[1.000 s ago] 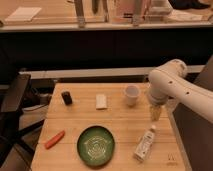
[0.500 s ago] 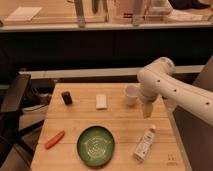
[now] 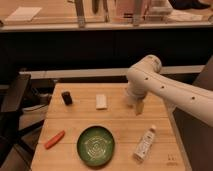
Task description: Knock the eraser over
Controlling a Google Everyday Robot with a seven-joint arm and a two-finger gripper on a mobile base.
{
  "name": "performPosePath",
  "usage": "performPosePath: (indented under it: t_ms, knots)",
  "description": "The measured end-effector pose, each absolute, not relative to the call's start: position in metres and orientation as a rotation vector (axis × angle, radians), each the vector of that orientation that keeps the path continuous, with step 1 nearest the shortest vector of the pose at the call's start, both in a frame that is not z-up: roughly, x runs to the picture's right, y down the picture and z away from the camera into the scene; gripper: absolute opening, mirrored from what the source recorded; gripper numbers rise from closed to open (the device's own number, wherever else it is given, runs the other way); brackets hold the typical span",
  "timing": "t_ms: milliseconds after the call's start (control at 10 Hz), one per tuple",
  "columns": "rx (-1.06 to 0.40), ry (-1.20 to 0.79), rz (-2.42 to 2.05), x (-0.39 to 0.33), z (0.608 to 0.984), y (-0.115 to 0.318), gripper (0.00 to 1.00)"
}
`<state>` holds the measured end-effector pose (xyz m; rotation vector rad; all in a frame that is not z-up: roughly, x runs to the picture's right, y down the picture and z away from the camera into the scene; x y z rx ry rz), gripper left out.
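while eraser (image 3: 66,98) stands, gripper (image 3: 138,108) right of white block (image 3: 101,101)

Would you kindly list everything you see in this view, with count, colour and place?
eraser: one, black, upright, table's back left
block: one, white, flat, back centre
marker: one, orange, lying front left
plate: one, green, front centre
bottle: one, white, lying front right
table: one, light wood, centre
chair: one, black, left of the table
arm: one, white, reaching in from the right
gripper: one, tan, above the table right of the block, holding nothing
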<state>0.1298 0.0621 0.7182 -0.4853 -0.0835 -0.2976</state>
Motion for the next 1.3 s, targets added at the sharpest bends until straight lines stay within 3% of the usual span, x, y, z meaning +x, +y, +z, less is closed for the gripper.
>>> performPosePath:
  t_ms: [1300]
  knots:
    - [-0.443,-0.152,-0.488,0.034,0.757,0.042,0.80]
